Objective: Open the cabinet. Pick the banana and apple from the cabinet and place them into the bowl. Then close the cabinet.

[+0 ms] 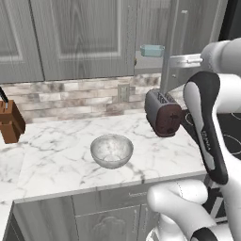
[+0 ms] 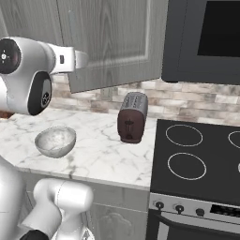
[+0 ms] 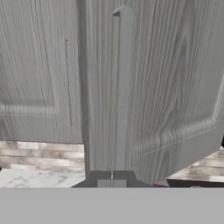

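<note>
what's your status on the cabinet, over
Gripper at cabinet door's bar handle, jaw state unclear. Door swung partway open. Bowl waiting on counter.

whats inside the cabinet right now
Through the cabinet opening beside the swung-out door, a light-blue dish sits on a shelf. The rest is covered by doors.

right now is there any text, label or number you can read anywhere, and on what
No text can be read in these pictures.
Arm: a small vertical mark on the dark cover, too blurred to read.
Stove: a faint panel display, too small to read.
Toaster, bowl, cabinet: no text visible.
</note>
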{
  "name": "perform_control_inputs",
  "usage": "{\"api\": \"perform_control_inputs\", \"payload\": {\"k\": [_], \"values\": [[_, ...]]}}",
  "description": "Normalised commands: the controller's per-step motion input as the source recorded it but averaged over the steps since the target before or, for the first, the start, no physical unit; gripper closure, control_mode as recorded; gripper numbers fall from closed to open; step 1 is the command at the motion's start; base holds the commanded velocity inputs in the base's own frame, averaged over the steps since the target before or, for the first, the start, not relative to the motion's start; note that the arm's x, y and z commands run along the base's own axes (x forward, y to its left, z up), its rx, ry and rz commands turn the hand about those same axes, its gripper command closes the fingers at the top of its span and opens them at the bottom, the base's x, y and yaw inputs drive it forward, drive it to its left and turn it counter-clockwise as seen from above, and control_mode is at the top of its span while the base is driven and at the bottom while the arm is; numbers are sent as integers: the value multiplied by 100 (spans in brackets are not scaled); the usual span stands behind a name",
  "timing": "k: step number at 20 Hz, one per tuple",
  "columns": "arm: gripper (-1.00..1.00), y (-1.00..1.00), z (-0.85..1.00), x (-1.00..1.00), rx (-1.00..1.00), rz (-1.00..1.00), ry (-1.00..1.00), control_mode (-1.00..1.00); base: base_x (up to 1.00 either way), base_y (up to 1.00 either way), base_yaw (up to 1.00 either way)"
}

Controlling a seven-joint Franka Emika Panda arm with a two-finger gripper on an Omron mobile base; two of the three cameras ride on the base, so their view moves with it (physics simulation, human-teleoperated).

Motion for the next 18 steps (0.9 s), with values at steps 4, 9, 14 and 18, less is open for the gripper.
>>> {"api": "perform_control_inputs", "payload": {"k": [4,9,14,18], "values": [[100,26,0,-14,0,-1,0,-100,0,0,0],[100,55,0,0,-2,-7,4,-100,0,0,0],[100,60,0,6,-2,-10,2,-100,0,0,0],[100,48,0,15,0,-11,2,-100,0,0,0]]}}
